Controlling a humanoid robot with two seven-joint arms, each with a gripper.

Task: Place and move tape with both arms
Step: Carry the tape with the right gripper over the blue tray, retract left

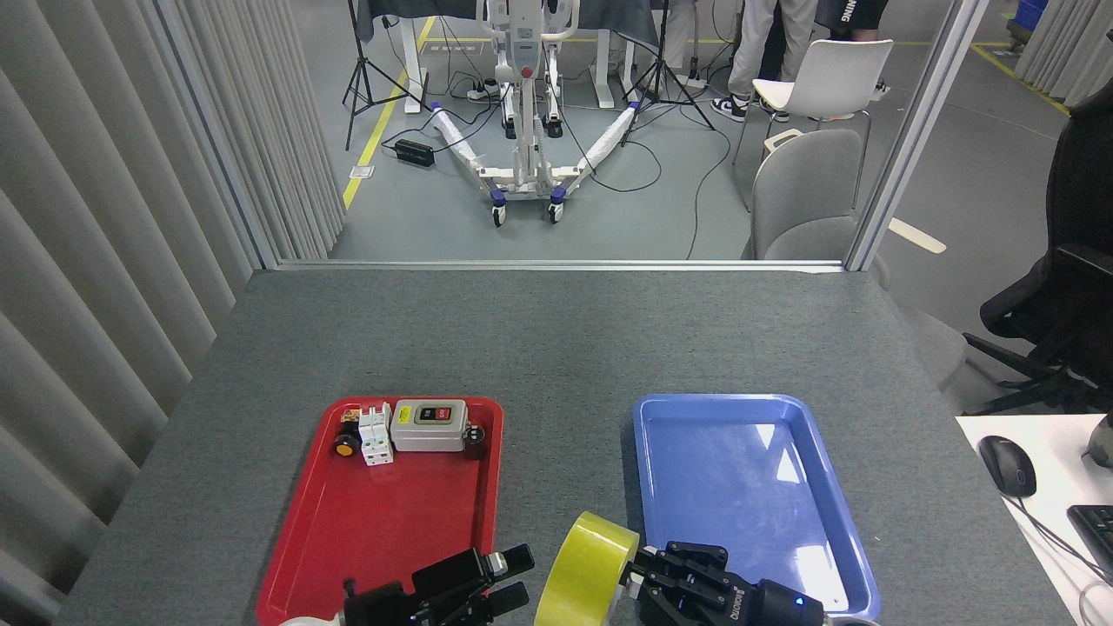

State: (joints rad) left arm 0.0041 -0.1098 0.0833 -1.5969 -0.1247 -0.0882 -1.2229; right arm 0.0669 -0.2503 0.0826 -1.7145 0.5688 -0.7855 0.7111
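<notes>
The tape [584, 569], a wide yellow roll, stands on edge in the air at the bottom middle, between the two trays. My right gripper [642, 581], black with white lettering, grips its right side and is shut on it. My left gripper [513, 578] is just left of the roll, over the red tray's near right corner. Its two fingers are spread apart with nothing between them, a small gap away from the tape.
A red tray [348, 539] at the left carries a grey switch box [428, 425], a white breaker [376, 433] and small parts at its far end. A blue tray [748, 487] lies at the right. A mouse [1007, 465] and keyboard sit on a white desk at the far right.
</notes>
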